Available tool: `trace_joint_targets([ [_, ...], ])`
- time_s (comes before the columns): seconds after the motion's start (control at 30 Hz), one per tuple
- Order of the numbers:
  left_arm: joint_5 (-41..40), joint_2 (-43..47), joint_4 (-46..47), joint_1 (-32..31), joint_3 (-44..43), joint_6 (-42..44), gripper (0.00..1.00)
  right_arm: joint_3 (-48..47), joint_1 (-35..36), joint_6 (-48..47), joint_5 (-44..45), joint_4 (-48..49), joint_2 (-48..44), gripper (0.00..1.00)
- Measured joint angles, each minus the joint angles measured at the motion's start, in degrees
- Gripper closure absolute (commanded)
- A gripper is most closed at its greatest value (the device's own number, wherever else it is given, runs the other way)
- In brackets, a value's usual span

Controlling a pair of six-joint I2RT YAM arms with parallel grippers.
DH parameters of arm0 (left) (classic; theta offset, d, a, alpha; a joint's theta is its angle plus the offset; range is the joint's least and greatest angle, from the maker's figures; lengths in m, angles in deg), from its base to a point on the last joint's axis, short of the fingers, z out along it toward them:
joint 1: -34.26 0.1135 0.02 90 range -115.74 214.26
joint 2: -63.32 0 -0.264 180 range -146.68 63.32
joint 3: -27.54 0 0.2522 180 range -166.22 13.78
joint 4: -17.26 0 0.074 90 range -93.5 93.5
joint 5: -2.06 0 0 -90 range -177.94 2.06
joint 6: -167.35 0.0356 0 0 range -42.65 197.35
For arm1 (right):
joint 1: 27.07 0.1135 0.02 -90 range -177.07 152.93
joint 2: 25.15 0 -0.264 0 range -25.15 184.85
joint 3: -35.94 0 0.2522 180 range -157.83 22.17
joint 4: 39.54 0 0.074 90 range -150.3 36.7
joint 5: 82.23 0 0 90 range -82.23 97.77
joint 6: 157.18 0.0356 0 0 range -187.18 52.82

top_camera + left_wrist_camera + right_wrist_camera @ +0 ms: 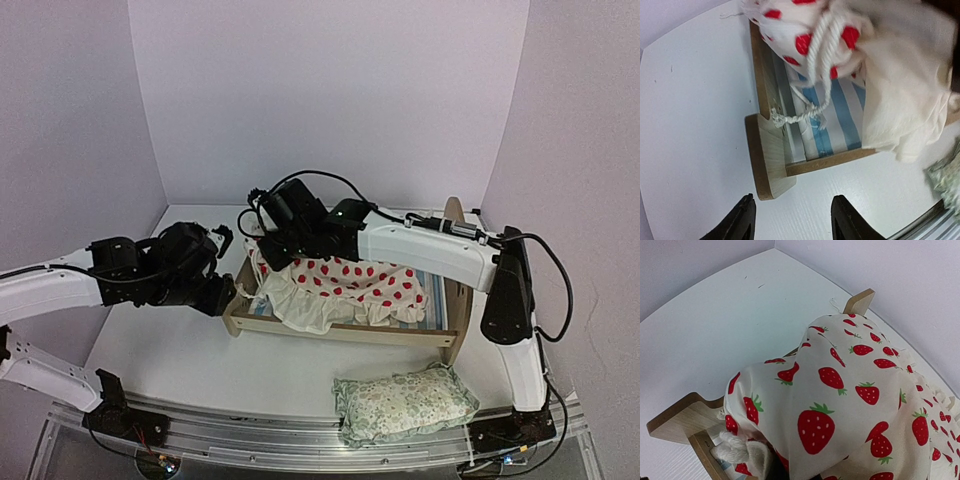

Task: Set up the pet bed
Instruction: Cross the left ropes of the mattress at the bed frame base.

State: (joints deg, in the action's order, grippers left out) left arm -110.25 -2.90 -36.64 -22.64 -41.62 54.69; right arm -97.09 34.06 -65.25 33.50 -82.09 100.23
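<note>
Strawberry cushion (840, 390) bunched over the pet bed (340, 330) — my right fingers (268, 240) clench its end; my left fingers (742, 220) stand released near the footboard (767, 165).

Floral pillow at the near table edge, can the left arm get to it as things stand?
Probably yes. The left pincer is open and empty by the pet bed's end, and bare table runs in front of the bed to the floral pillow.

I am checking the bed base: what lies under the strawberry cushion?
Under the cushion, the pet bed shows its striped fabric at one end, with a white cord by the frame. The middle of the base is covered and cannot be seen.
</note>
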Motion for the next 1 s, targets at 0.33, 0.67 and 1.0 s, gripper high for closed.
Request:
trace_joint_targets([
  [0.33,1.6,-2.7,22.4,-0.7,8.3,15.5,0.44,0.0,-1.0,-0.4,0.1,0.1,0.0,1.00],
  [0.67,-0.2,-12.2,37.7,-0.9,10.9,24.9,0.57,1.2,-2.8,-0.8,0.8,0.0,-0.6,1.00],
  [1.0,-1.6,-18.3,45.1,-0.4,10.7,27.6,0.57,3.5,-4.3,-1.4,1.8,-0.3,-1.1,1.00],
])
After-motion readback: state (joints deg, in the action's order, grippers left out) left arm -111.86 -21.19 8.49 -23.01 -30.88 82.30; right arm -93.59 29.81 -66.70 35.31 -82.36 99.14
